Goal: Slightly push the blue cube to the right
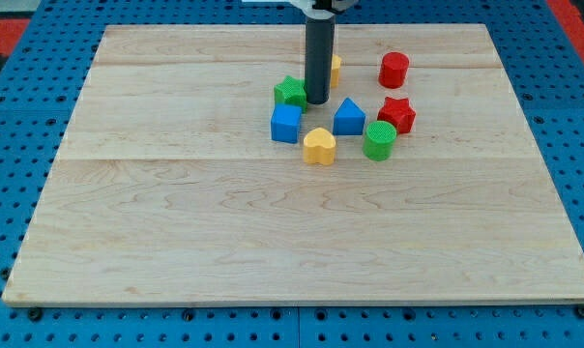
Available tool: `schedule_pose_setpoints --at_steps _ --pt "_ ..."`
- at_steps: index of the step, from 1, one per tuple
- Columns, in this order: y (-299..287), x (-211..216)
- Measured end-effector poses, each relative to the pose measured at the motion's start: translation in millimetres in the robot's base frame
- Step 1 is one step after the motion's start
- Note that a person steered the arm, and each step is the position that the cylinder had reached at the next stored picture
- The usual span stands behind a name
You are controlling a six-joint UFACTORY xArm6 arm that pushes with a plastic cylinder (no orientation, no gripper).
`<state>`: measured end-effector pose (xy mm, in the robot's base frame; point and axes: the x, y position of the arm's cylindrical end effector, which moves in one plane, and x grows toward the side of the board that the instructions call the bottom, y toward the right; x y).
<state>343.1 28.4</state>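
Note:
The blue cube (285, 124) sits on the wooden board (273, 232), above its middle. My tip (317, 101) stands just above and to the right of the cube, a small gap apart. The tip is right beside the green star block (291, 92), which lies directly above the cube. A blue triangular block (348, 117) lies to the cube's right. A yellow heart block (319, 146) lies below and to the right of the cube.
A yellow block (335, 68) is partly hidden behind the rod. A red cylinder (394, 70), a red star block (396, 114) and a green cylinder (379, 140) stand to the right. A blue pegboard surrounds the board.

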Motion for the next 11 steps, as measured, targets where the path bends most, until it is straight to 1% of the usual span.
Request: schedule_pose_setpoints --at_steps 1,2,3,4,7,8,9,10,11 --pt "-22.3 0.0" --pt "-20.4 0.0" --pt "10.8 5.1" --pt "10.9 21.4" --pt "-2.3 30.5" --pt "-10.7 45.5" --pt "-12.8 50.9" --pt "-21.1 50.9" --pt "-21.1 36.1"
